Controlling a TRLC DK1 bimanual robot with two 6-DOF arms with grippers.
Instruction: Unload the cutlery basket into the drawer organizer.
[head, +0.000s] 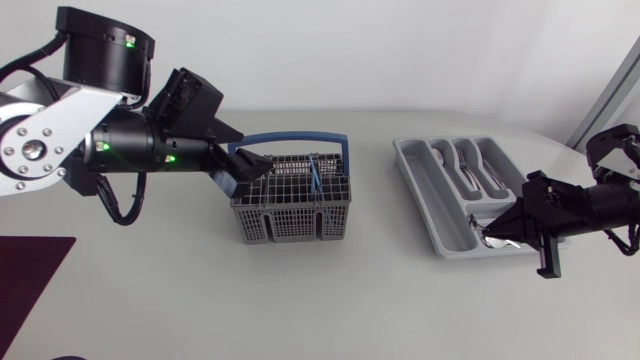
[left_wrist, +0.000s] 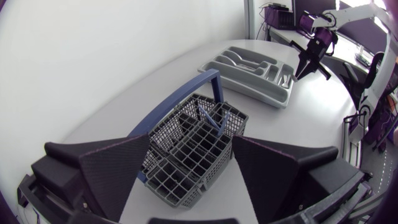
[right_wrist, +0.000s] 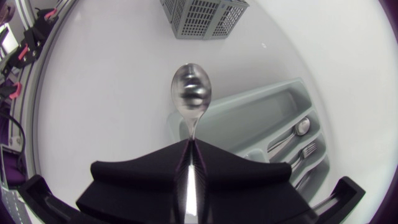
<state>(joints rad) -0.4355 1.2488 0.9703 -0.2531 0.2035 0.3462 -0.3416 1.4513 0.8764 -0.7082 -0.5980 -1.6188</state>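
Spoon (right_wrist: 191, 93) pinched by handle in my R tool (right_wrist: 189, 143), over drawer organizer (head: 420, 190) 6 o'clock end | L tool (head: 250, 168) wide at cutlery basket (head: 290, 215) 9 o'clock | risk: thin grip, spoon cd swing, miss slot, land on desk (head: 330, 300)

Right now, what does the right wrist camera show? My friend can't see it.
The right claw pinches a shiny spoon by its handle, bowl pointing ahead. Close by lies the grey organizer with some cutlery in it; the basket stands farther ahead.

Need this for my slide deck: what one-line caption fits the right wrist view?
Right gripper holds a spoon by its handle at the grey organizer edge, basket beyond.
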